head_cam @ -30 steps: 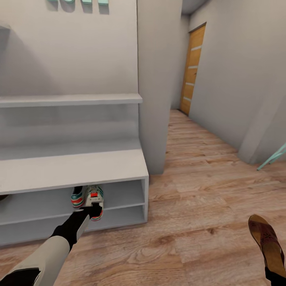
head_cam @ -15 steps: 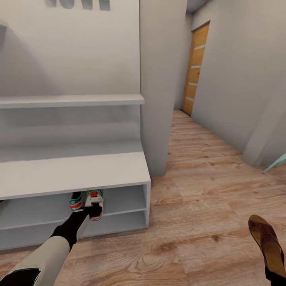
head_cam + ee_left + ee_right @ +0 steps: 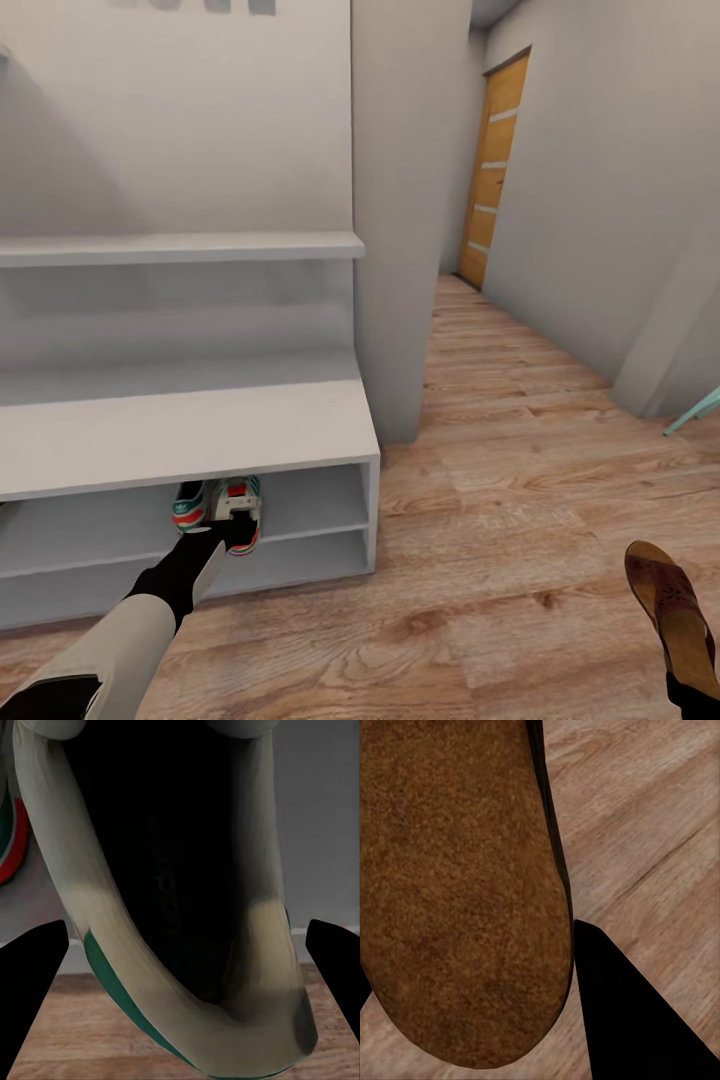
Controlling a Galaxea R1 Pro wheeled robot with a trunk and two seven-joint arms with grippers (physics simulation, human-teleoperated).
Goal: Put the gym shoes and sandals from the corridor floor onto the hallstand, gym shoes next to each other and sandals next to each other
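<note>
One gym shoe (image 3: 241, 497) is held by my left gripper (image 3: 236, 530), which is shut on its heel at the front of the hallstand's (image 3: 200, 430) upper open shelf. In the left wrist view the shoe's pale rim (image 3: 97, 937) sits between the two black fingers (image 3: 30, 975), heel over the shelf edge. The other gym shoe (image 3: 190, 505) stands on that shelf just to its left, touching or nearly so. My right gripper (image 3: 692, 697) is shut on a brown sandal (image 3: 672, 600), held above the corridor floor (image 3: 500, 480). Its tan sole (image 3: 457, 885) lies against one finger (image 3: 637, 1020).
A grey wall pillar (image 3: 405, 250) stands right beside the hallstand's right end. The corridor runs on to a wooden door (image 3: 490, 170). A teal bar (image 3: 695, 412) leans at the right wall. A lower open shelf (image 3: 300, 560) lies beneath the shoes.
The camera has shifted, so the hallstand sits slightly lower and further right in view. The held gym shoe has gone a little deeper into the shelf. The sandal has stayed put.
</note>
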